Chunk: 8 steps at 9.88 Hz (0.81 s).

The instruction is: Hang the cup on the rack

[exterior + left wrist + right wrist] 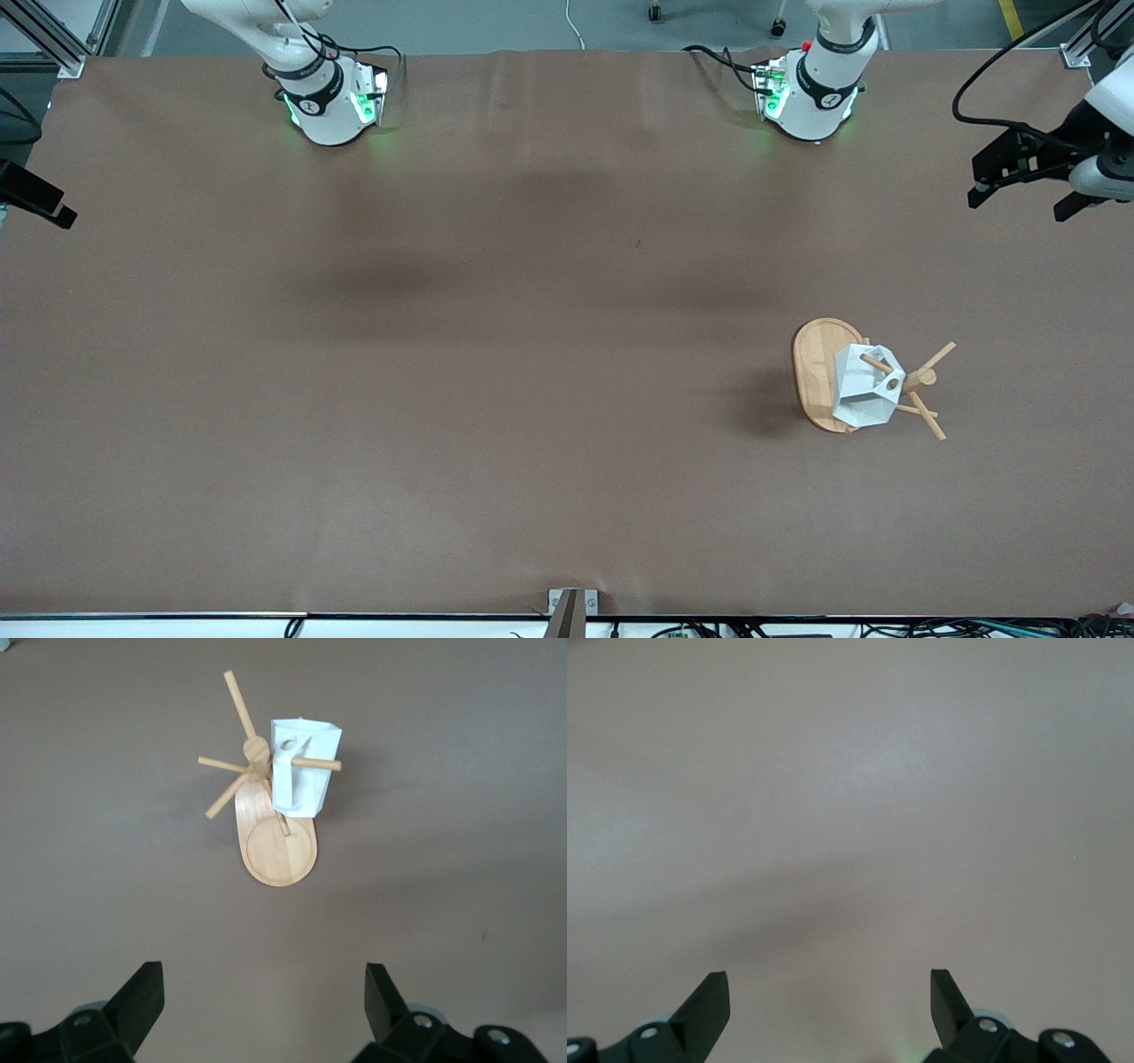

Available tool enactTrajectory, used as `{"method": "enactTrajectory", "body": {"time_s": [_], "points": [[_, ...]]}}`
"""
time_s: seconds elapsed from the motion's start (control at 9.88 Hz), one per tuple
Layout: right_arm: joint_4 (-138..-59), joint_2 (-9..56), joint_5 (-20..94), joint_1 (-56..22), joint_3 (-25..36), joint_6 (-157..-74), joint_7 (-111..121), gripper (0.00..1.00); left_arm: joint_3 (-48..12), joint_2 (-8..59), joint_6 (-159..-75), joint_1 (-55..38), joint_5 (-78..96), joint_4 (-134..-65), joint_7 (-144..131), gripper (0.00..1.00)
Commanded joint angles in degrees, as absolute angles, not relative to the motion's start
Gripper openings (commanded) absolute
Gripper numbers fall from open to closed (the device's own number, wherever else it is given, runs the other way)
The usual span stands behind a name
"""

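Note:
The white faceted cup (859,394) hangs by its tab hole on a peg of the bamboo rack (813,363), which stands toward the left arm's end of the table. Both show in the left wrist view: the cup (306,784) on a peg beside the post, above the rack's oval base (279,846). My left gripper (1019,204) is open and empty, up in the air over the table's edge at the left arm's end, apart from the rack; its fingers (142,1001) frame bare table. My right gripper (830,997) is open and empty over bare table.
The brown table cover (496,354) is bare apart from the rack. The two arm bases (328,97) stand along the table edge farthest from the front camera. A small metal bracket (572,607) sits at the nearest edge.

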State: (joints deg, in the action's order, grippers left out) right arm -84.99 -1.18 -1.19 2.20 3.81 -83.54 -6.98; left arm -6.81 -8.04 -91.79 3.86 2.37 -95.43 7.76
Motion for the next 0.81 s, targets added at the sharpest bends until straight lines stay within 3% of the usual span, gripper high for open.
{"method": "enactTrajectory", "body": {"time_s": [0.0,0.71], "points": [[-84.90,-1.41,-0.35,2.72,3.78,-83.06,-6.06,1.00,-5.89,-10.63,-92.46,1.25,0.97,-100.01,4.94,1.00],[-84.90,-1.41,-0.35,2.72,3.78,-83.06,-6.06,1.00,-5.36,-8.97,-89.13,0.70,0.79,-96.25,4.04,1.00]]}}
